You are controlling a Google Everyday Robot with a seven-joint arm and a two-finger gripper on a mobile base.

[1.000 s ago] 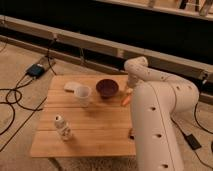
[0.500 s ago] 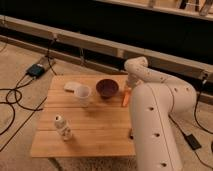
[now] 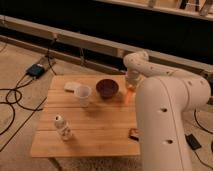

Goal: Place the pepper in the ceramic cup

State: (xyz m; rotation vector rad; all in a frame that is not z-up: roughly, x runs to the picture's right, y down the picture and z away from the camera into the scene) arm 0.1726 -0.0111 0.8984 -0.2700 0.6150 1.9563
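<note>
The orange pepper (image 3: 129,94) shows at the table's right edge, just right of the dark purple bowl (image 3: 107,88). My gripper (image 3: 131,84) is directly over the pepper's top end and partly hides it; I cannot tell whether it holds the pepper. The white ceramic cup (image 3: 82,95) stands upright on the table to the left of the bowl, well apart from the gripper.
The wooden table (image 3: 100,125) also carries a white bottle (image 3: 62,127) at the front left, a flat dark bar (image 3: 134,133) at the front right edge and a flat white object (image 3: 71,86) behind the cup. My large white arm (image 3: 165,110) stands right of the table. Cables lie on the floor at left.
The pepper under the gripper seems to have shifted slightly upward. The gripper has risen and closed, and the cup, bowl and bottle stay in place.
</note>
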